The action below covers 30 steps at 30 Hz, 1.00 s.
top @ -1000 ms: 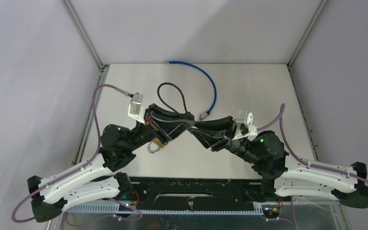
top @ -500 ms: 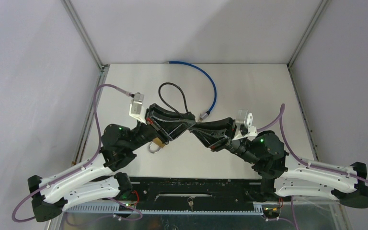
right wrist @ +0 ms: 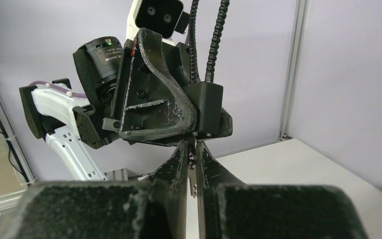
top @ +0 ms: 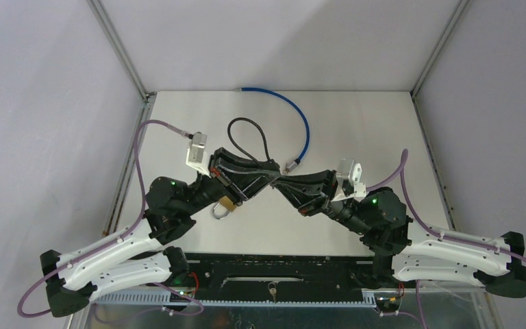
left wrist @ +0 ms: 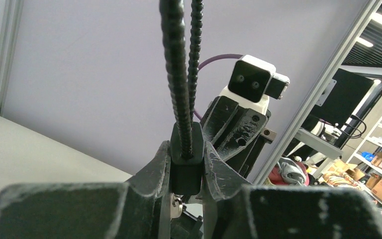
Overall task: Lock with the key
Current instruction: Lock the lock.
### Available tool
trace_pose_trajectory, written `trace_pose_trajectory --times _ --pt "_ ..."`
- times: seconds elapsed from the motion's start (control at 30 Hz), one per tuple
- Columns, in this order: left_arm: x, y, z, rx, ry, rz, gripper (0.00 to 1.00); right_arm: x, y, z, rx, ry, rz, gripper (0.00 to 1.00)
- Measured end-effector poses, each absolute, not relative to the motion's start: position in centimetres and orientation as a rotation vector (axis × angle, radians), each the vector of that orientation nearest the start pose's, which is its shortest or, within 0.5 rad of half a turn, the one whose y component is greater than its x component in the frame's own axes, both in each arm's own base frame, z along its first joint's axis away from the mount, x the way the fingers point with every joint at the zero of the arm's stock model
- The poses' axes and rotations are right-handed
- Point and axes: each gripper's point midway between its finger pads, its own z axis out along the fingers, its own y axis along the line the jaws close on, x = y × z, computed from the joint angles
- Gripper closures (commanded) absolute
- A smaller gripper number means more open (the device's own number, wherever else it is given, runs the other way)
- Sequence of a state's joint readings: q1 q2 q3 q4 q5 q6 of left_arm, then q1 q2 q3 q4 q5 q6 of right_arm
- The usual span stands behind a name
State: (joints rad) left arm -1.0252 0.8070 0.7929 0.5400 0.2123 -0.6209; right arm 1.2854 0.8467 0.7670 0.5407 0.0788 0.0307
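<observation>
My left gripper (top: 268, 175) is shut on the black body of a cable lock (left wrist: 186, 172), held above the table's middle. The lock's black ribbed cable (top: 246, 137) loops away from it and rises straight up in the left wrist view (left wrist: 177, 74). My right gripper (top: 285, 182) meets the left one tip to tip. In the right wrist view it (right wrist: 191, 149) is shut on a small silver key (right wrist: 193, 174) whose tip points up at the underside of the lock body (right wrist: 210, 107). How far the key is in the keyhole is hidden.
A brass padlock (top: 224, 205) with a silver shackle lies on the table under the left wrist. A blue cable (top: 302, 123) curves across the far middle of the table. Metal frame posts stand at the back corners.
Both grippers with lock and key have shifted very slightly, and the cable loop has swung a little to the right. The left grip is unchanged; the right gripper has closed further.
</observation>
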Motion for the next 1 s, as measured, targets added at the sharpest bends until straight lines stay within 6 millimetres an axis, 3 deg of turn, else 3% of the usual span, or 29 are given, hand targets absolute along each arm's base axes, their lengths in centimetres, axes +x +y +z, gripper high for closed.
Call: trace_pose_trajectory --times 0.43,0.63,0.77,1.0 --pt "11.0 -29.5 45.5 0.438 1.097 -1.581 1.00 10.9 32.5 42.6 -0.673 0.981 0.889 0.98" --pt "11.3 -29.4 45.3 0.424 1.109 -1.564 1.00 11.1 32.1 42.6 -0.676 0.978 0.813 0.73" --pt "11.7 -29.6 44.4 0.432 1.145 -1.536 1.00 11.0 32.1 41.2 -0.751 0.999 0.776 0.57" --pt "12.2 -29.7 43.8 0.439 1.164 -1.493 1.00 9.8 30.2 40.9 -0.834 0.986 0.810 0.52"
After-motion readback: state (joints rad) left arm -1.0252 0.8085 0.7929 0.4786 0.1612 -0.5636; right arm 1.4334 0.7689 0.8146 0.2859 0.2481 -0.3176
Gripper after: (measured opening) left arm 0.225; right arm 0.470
